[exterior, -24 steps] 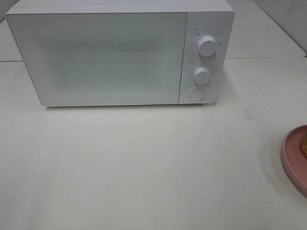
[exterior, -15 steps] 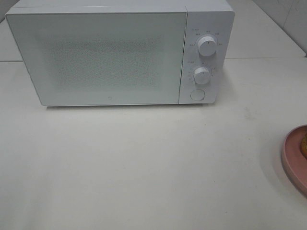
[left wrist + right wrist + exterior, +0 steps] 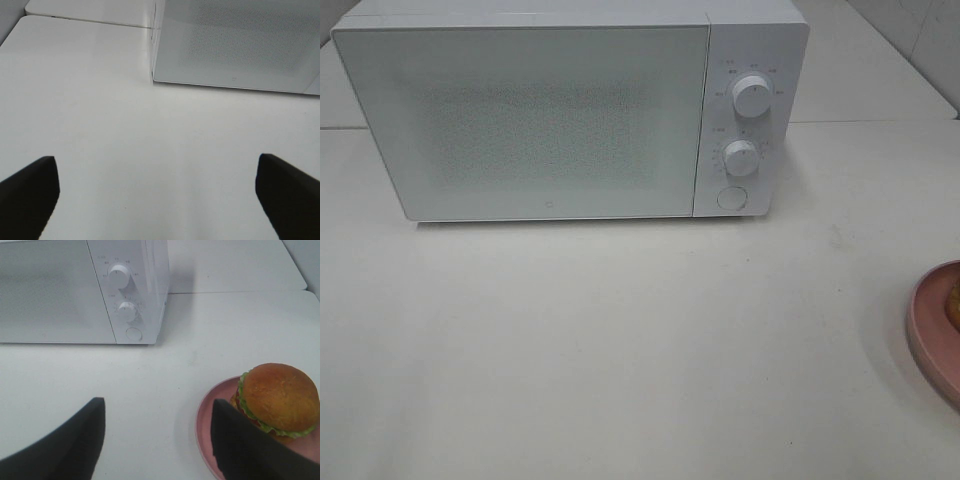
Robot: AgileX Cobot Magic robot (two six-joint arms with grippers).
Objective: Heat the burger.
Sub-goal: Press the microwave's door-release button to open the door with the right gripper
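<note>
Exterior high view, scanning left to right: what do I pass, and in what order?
microwave door → control panel → pink plate, cut off by the right edge of the picture.

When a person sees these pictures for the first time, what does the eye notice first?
The big white microwave stands at the back of the table, its door closed. On the right side of the table, the burger sits on a pink plate, the only strong colour in the scene.
</note>
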